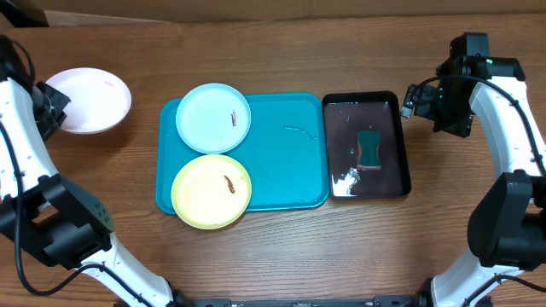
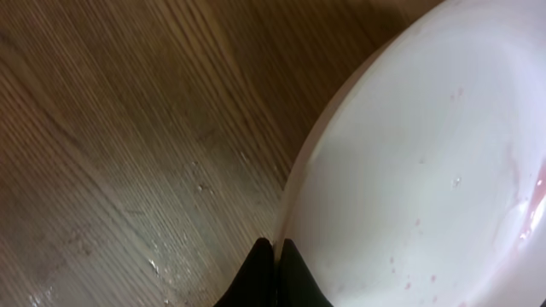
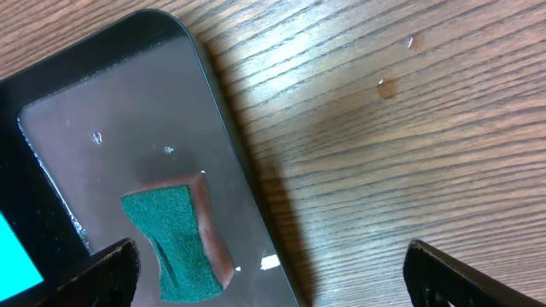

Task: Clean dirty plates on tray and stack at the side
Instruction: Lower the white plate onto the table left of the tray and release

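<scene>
While drops dot the wooden table (image 3: 384, 153), the white plate (image 1: 90, 101) is held up left of the tray (image 1: 290, 145).
Left gripper (image 2: 275, 256) pinches its rim; right gripper (image 3: 271, 269) is spread; cyan plate (image 1: 213, 118) and yellow plate (image 1: 211, 191) lie on the tray.

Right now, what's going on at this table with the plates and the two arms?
The left fingers look pinched on the rim of the white plate, which is held above the table to the left of the turquoise tray. The cyan plate and the yellow-green plate lie on the tray's left side, each with a brown smear. The right fingers are spread open over the table beside the black tray, where a green sponge lies.
</scene>
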